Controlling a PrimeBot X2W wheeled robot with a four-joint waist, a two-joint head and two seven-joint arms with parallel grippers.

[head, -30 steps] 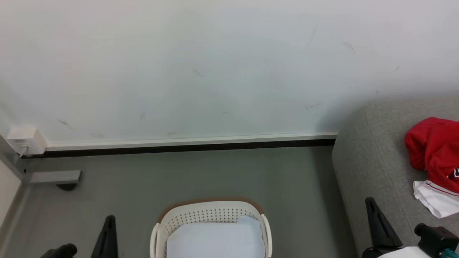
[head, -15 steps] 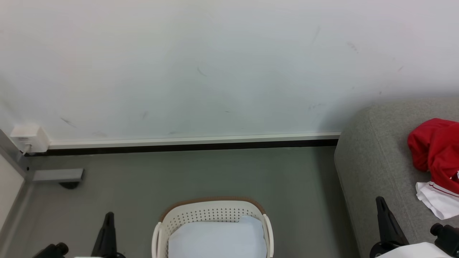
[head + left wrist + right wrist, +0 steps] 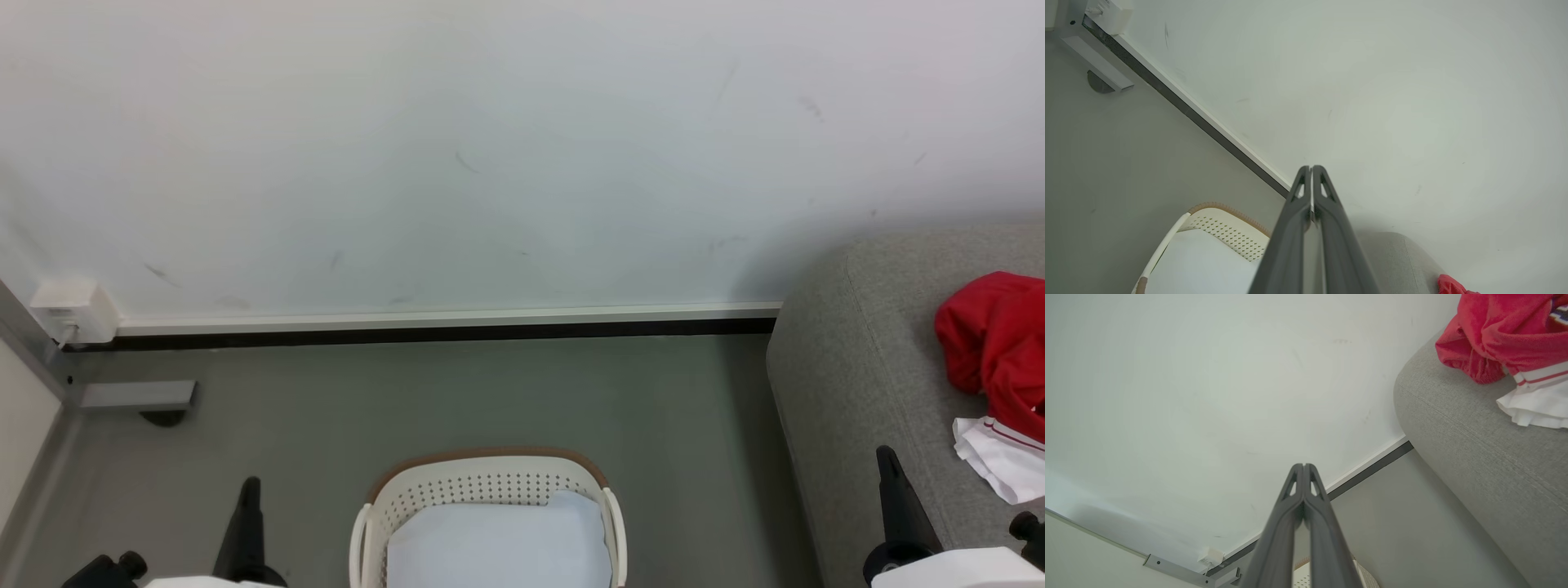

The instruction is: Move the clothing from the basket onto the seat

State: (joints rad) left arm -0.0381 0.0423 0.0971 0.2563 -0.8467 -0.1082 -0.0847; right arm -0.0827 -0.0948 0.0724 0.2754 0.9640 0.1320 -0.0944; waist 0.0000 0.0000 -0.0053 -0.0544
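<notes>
Red clothing [image 3: 994, 349] with white trim lies on the grey seat [image 3: 849, 384] at the right; it also shows in the right wrist view [image 3: 1498, 335] on the seat [image 3: 1474, 445]. The cream basket [image 3: 490, 482] with a brown rim stands on the floor at bottom centre, with a pale bluish-white pad [image 3: 498, 547] inside it. My left gripper [image 3: 249, 490] points up left of the basket, shut and empty; the left wrist view shows its fingertips pressed together [image 3: 1311, 169]. My right gripper [image 3: 886, 457] is over the seat's front edge, shut and empty [image 3: 1303, 467].
A white wall with a dark baseboard [image 3: 424, 333] runs behind the grey floor. A white box [image 3: 73, 312] and a grey metal bracket [image 3: 135, 396] sit at the far left by a frame.
The whole head picture has shifted slightly right, so the camera turned a little left. Both grippers sit at about the same height in the picture, the right one further right. Clothing and basket lie as before.
</notes>
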